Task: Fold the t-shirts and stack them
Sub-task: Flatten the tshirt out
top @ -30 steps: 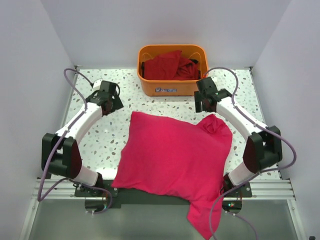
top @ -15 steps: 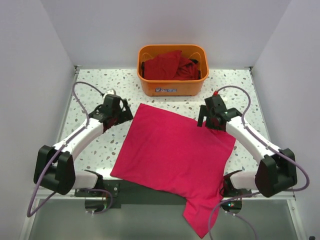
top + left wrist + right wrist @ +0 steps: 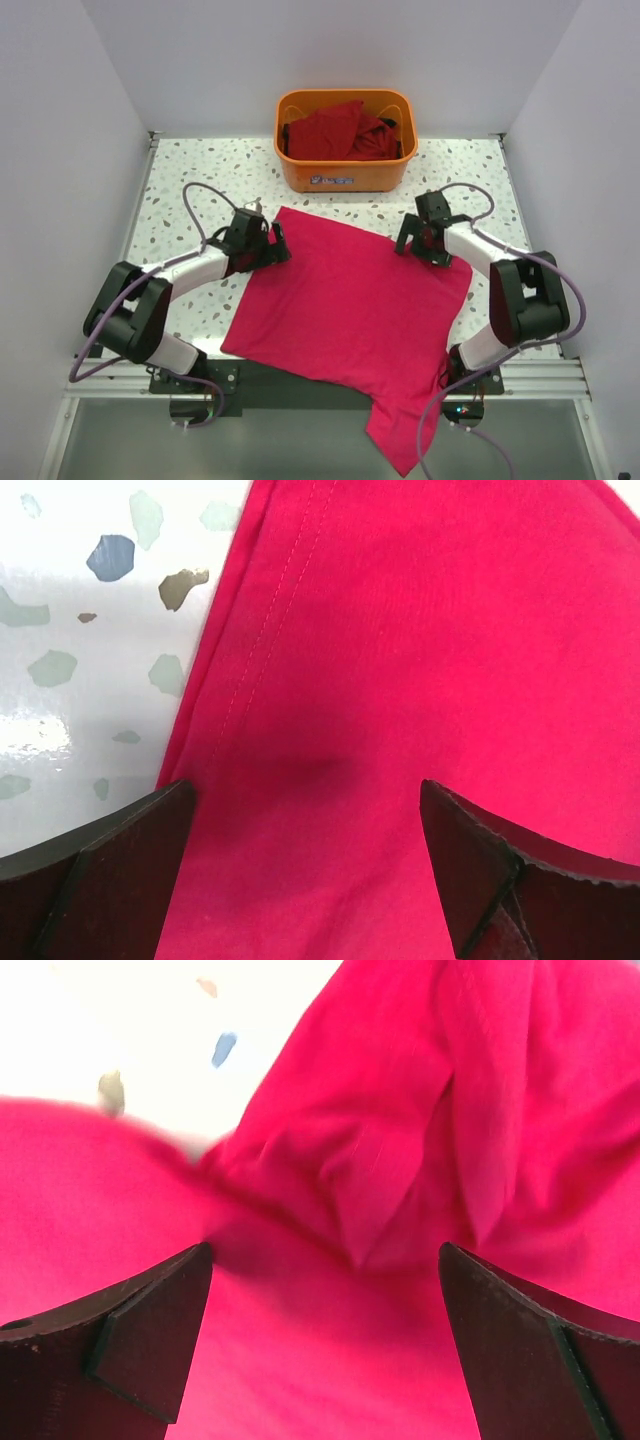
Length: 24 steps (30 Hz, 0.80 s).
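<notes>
The left fingers (image 3: 270,243) sit at the far left edge of the crimson t-shirt (image 3: 350,315), which lies spread on the bench (image 3: 190,180); the right fingers (image 3: 420,240) are at its far right corner. In the left wrist view the fingers gape, empty, over the hem. In the right wrist view they stand apart over bunched cloth.

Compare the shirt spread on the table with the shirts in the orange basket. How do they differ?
Colour: the spread shirt is bright pinkish-crimson; the basket shirts are darker red. Pose: the spread shirt lies mostly flat on the table, one part hanging over the near edge; the basket shirts sit crumpled in the orange basket. Both are plain red cloth.
</notes>
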Available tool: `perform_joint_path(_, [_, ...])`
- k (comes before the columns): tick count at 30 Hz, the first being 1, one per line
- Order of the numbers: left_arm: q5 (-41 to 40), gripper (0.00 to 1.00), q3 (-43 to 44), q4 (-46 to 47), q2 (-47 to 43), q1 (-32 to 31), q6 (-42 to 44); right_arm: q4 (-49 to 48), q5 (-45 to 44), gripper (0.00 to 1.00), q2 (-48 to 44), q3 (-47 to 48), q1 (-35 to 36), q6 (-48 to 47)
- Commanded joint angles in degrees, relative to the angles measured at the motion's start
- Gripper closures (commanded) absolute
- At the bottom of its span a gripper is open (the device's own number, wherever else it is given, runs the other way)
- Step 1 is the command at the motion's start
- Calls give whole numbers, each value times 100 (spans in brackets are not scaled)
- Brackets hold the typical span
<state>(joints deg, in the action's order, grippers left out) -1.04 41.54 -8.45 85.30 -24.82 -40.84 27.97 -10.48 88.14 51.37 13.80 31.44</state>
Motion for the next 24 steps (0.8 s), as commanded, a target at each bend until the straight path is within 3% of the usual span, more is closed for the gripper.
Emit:
perform_joint_path(1, [-71, 0, -312, 98, 49, 21, -135, -572, 300, 1, 256, 215, -229, 3])
perform_joint_path(8, [-590, 0, -568, -297, -48, 21, -143, -1301, 319, 1, 617, 522, -527, -129])
perform_joint_path(12, [-863, 0, -612, -482, -171, 21, -100, -2634, 46, 1, 949, 689, -659, -366])
perform_joint_path(16, [-995, 0, -603, -623, -268, 30, -117, -3042, 64, 1, 1276, 1304, -783, -840])
perform_joint_path(20, [-1004, 0, -612, -676, -469, 21, -135, -2675, -15, 1, 1276, 1910, -783, -1377])
perform_joint_path(24, [-995, 0, -533, -789, -619, 21, -100, -1518, -252, 1, 847, 1973, -783, -1344])
